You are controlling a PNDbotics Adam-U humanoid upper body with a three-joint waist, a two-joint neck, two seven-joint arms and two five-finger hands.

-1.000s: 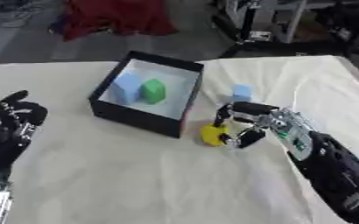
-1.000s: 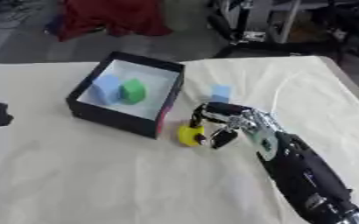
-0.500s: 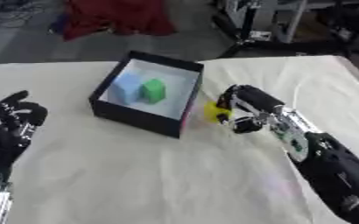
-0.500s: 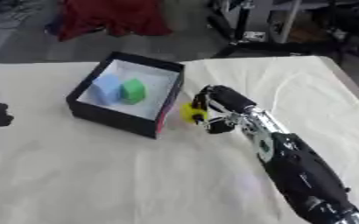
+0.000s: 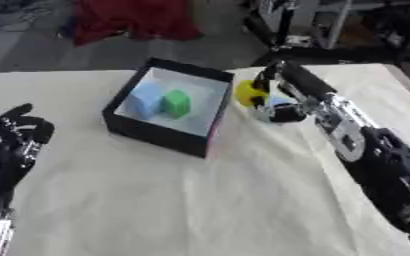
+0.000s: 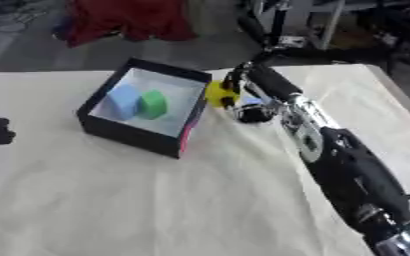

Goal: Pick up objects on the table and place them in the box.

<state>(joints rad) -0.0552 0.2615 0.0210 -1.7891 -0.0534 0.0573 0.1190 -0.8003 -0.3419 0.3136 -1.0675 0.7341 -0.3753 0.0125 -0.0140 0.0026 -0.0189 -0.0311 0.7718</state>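
R hand (image 5: 274,95) curled round yellow piece (image 5: 246,93), held off table just beside box's (image 5: 160,135) right wall, near rim level. Piece looks small, rigid, prob light plastic; smooth, so could slip, so keep your pinch on opposite sides. Blue block (image 5: 144,100) and green block (image 5: 176,102) already inside box. Another blue bit (image 6: 250,101) on cloth (image 5: 156,200) under your hand, mostly hidden. L hand (image 5: 16,142) idle at lower left, fingers up, relaxed, holding nothing. Next, my guess: carry over wall, let go low.
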